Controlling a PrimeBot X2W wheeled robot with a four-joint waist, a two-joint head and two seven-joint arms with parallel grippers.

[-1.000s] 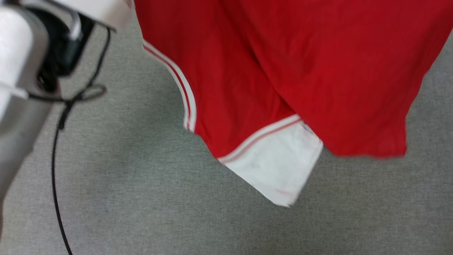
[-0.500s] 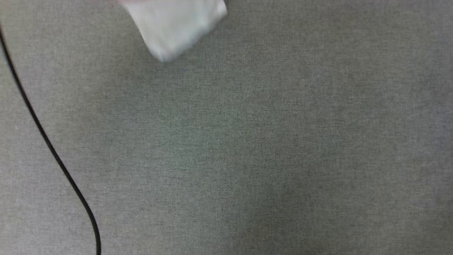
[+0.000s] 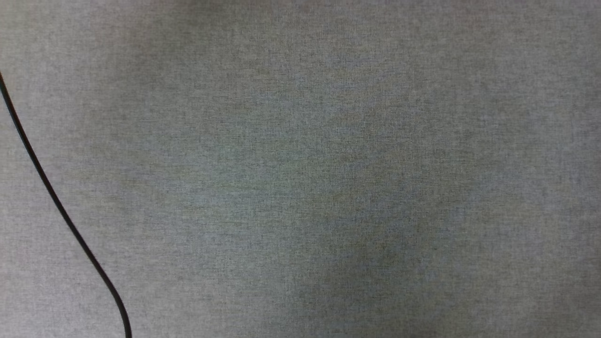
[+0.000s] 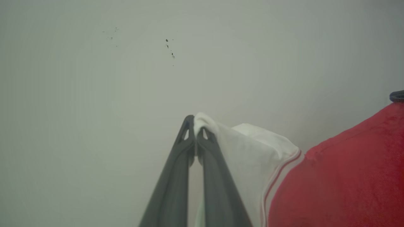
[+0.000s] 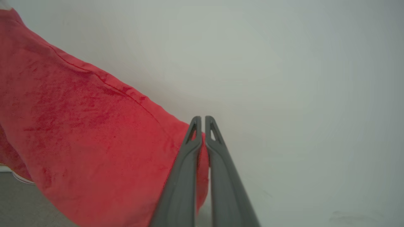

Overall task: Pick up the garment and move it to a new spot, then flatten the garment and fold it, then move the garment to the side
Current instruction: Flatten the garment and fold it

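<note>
- The garment [image 5: 79, 132] hung in the air, stretched between both pincers, probably so it could be carried and then spread flat.
- The left pincer [image 4: 195, 126] was clamped on the white sleeve [image 4: 249, 151], with the red body at its 4 o'clock.
- The right pincer [image 5: 203, 121] was clamped on a red edge, and the cloth draped toward 9 o'clock.
- The grey counter [image 3: 328, 188] carried a black cable [image 3: 61, 211] at 8 o'clock in the head view.

Red garment [image 5: 79, 126], white red-striped sleeve [image 4: 249, 151]; grey surface [image 3: 328, 141]; black cable [image 3: 61, 210].
</note>
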